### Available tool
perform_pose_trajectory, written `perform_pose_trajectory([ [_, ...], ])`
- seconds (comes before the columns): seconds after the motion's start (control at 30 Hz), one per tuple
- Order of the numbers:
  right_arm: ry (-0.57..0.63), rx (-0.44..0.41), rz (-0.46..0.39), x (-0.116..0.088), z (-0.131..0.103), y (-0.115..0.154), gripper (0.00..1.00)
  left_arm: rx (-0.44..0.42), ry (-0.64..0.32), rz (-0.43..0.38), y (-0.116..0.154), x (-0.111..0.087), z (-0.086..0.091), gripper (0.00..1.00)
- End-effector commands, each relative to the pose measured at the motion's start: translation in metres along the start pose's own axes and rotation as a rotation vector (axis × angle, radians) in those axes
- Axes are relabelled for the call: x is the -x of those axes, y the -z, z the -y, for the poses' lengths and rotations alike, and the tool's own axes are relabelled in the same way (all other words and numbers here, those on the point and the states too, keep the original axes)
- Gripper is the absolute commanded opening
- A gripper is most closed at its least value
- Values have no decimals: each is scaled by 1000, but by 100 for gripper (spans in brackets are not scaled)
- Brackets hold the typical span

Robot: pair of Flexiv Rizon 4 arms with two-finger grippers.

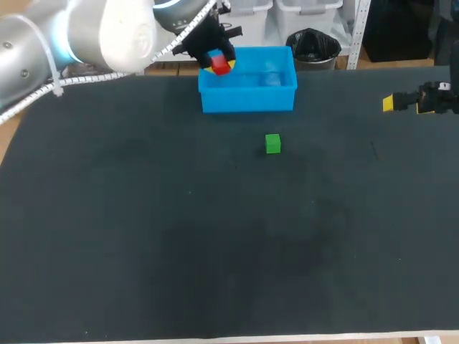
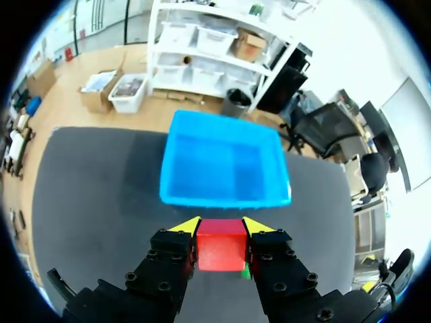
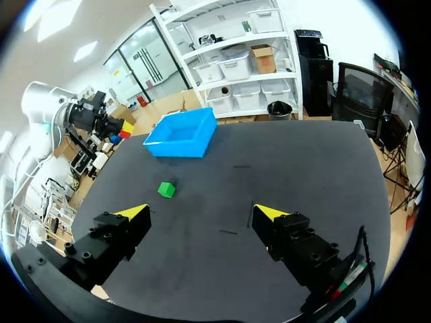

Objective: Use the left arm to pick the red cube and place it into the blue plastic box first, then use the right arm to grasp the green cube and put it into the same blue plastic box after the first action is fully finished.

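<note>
Head view: we are recording the left arm (image 1: 86, 32) coming in from the far left corner. Its left pincer (image 1: 219, 64) is gripping the red cube (image 1: 221, 67) in the air. From here the cube is overlapping the far left corner of the blue plastic box (image 1: 247, 89). The green cube (image 1: 272, 143) is lying on the dark bench (image 1: 143, 229), just in front of the box and apart from it. The right pincer (image 1: 391, 103) is hanging at the bench's right edge, well apart from both cubes.

Left wrist view: we are seeing both yellow-tipped fingers pressing the red cube from two sides, parted only by the cube's width. The blue box is lying ahead of the fingertips with its opening facing up.

Right wrist view: the right pincer's fingers are standing wide apart and are holding nothing. The green cube is resting on the bench ahead of them, and the blue box is sitting farther on. From here the left pincer with the red cube is showing off to one side of the box, not above it.
</note>
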State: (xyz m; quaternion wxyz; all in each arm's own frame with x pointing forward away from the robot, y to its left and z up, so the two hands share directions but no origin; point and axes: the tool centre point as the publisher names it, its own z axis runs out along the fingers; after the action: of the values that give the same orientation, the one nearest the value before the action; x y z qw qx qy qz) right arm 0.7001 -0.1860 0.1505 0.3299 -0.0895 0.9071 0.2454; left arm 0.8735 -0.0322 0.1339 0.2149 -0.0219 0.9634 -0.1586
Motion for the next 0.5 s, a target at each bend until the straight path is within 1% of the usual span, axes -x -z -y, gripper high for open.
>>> perform_pose_trajectory([
  [0.03,0,0,1,0,0,-1,100,-40,6,1,-15,18,0,0],
  [0.23,0,0,1,0,0,-1,100,-93,37,38,-24,38,-4,0],
  [0.33,0,0,1,0,0,-1,100,-108,43,44,-32,44,-6,0],
  [0.5,0,0,1,0,0,-1,100,-135,66,37,-50,49,-11,0],
])
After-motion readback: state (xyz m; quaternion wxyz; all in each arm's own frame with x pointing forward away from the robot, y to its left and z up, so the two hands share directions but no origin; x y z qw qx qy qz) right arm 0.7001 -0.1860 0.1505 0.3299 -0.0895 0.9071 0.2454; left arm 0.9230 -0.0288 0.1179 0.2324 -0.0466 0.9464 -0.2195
